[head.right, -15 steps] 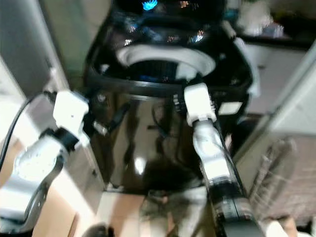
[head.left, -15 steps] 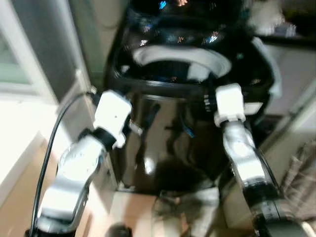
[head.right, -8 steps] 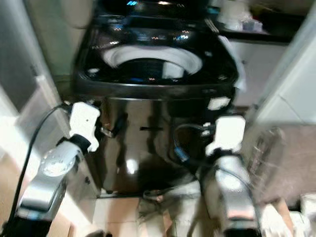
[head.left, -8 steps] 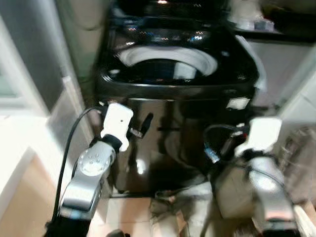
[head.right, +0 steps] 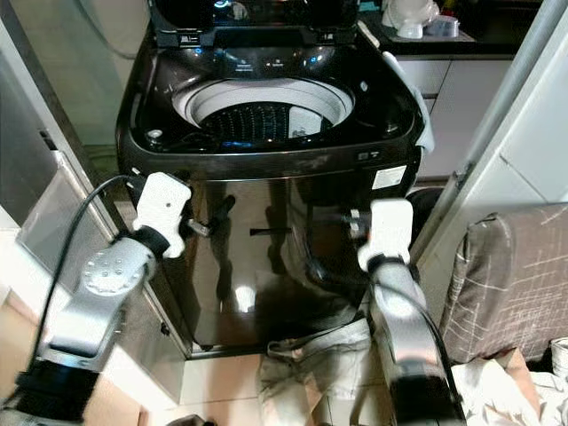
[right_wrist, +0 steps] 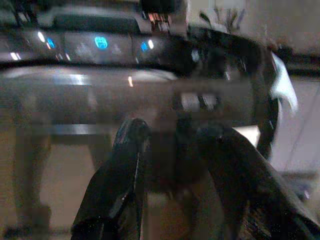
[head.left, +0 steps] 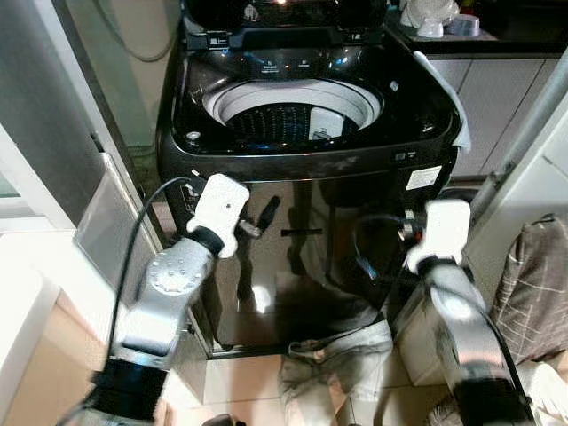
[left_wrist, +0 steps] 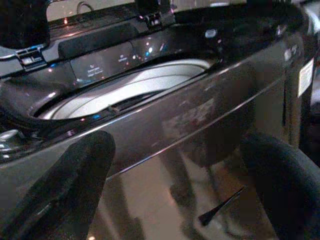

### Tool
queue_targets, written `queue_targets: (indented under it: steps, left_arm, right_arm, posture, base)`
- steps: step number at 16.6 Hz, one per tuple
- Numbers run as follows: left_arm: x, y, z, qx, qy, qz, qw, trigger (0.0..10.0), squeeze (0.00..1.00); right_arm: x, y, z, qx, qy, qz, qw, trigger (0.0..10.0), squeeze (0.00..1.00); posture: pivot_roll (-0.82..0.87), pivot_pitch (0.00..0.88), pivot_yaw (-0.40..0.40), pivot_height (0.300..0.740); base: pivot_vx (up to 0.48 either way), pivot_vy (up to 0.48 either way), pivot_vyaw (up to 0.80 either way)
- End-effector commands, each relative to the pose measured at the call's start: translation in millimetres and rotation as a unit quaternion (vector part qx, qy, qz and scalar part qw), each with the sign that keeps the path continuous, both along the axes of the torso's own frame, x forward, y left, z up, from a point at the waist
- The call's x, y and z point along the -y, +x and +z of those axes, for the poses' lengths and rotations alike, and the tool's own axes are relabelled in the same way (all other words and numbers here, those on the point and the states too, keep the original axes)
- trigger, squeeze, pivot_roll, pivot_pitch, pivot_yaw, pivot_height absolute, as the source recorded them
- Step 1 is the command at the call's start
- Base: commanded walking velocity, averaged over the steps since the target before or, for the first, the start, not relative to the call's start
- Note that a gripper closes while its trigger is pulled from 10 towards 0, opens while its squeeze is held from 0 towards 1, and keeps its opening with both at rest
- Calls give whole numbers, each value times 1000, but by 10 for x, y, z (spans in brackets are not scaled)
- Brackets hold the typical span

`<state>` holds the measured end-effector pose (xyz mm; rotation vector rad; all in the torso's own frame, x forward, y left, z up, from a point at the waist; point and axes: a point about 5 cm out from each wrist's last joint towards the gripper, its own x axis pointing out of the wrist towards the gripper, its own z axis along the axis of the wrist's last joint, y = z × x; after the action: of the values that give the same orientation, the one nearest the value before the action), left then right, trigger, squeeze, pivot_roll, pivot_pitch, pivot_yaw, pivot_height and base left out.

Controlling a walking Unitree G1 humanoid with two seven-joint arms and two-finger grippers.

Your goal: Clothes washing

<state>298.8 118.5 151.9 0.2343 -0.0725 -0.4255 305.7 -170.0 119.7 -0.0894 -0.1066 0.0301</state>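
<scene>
Glossy black, the top-loading washing machine [head.left: 311,177] stands with its lid raised and cut off by the frame's top edge, its white-rimmed drum [head.left: 293,111] open on a dark, perforated inner wall, though the drum's depths are too dark to make out. Crumpled grey clothes [head.left: 333,368] lie on the floor at the machine's foot, partly hidden between the two arms. The left end effector [left_wrist: 170,190] hangs before the machine's front with fingers spread wide and empty, while the right end effector [right_wrist: 172,165], blurred, shows its fingers somewhat apart, holding nothing.
</scene>
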Motion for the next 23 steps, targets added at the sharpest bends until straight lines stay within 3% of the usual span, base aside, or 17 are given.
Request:
queue_targets:
  steps: [1,5,13,15,16,17,20,23]
  left_arm:
    - [-18,-11,-6,0,-11,12,1000,10000,0]
    - [10,-25,-19,6,-31,28,999,10000,0]
    - [46,-7,-3,15,-26,22,999,10000,0]
    - [36,4,-9,14,-28,26,999,10000,0]
    - [36,9,1,17,-21,24,999,10000,0]
    - [40,11,8,21,-17,22,999,10000,0]
    - [43,16,0,20,-18,21,999,10000,0]
    - [53,17,-26,13,-23,10,1000,10000,0]
  right_arm:
    - [-22,47,10,-6,9,3,1000,10000,0]
    - [-90,175,35,-11,5,17,1000,10000,0]
    - [-114,297,123,0,-33,15,999,10000,0]
    - [-121,303,85,-15,-19,14,1000,10000,0]
    - [-100,275,-49,-54,8,3,999,10000,0]
    - [-95,226,-108,-60,3,1,998,10000,0]
    - [-75,191,-148,-62,-11,-7,998,10000,0]
    - [-18,198,-50,-38,-36,-15,999,10000,0]
  posture:
    - [-66,0,21,740]
    - [-53,0,-3,740]
    - [-51,0,-6,740]
    - [-54,0,-4,740]
    - [-55,0,-3,725]
    - [-58,0,-2,710]
    - [-66,0,1,680]
    - [-66,0,1,650]
  base:
    - [0,0,0]
    - [-204,0,0]
    - [-272,0,0]
    - [0,0,0]
    - [0,0,0]
    - [0,0,0]
    - [0,0,0]
    - [0,0,0]
